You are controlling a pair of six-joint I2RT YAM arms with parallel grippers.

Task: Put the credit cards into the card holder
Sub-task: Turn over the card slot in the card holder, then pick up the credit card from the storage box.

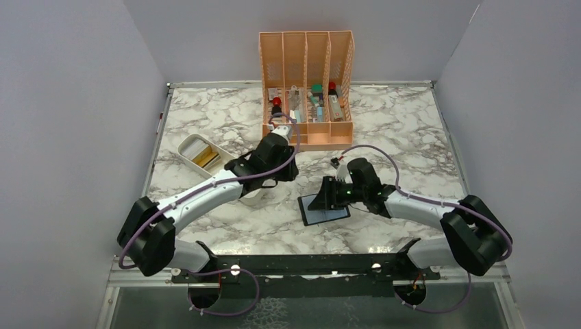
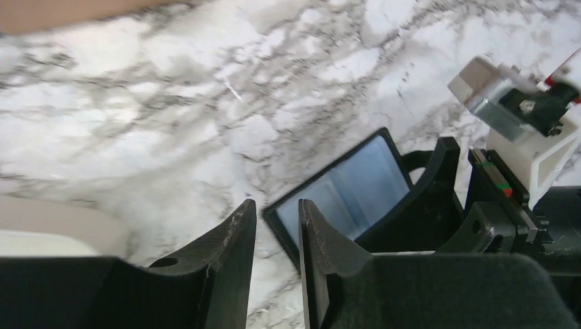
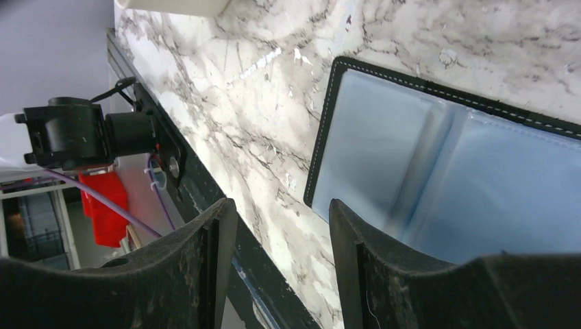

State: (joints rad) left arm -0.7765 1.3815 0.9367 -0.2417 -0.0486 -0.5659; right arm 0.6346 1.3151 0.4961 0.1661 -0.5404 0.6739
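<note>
The black card holder (image 1: 322, 209) lies open on the marble, its bluish pockets facing up (image 3: 425, 157) (image 2: 356, 188). Gold credit cards (image 1: 203, 156) lie in the white tray (image 1: 183, 147) at the left. My right gripper (image 1: 330, 194) (image 3: 281, 205) hovers low over the holder, open, with nothing between its fingers. My left gripper (image 1: 264, 179) (image 2: 277, 205) hangs between the tray and the holder. Its jaws stand narrowly open and empty, and no card shows in them.
A tall orange slotted organiser (image 1: 306, 89) with pens and small items stands at the back centre. A corner of the white tray (image 2: 55, 229) shows beside my left fingers. The table's black front rail (image 3: 205, 199) runs some way in front of the right gripper.
</note>
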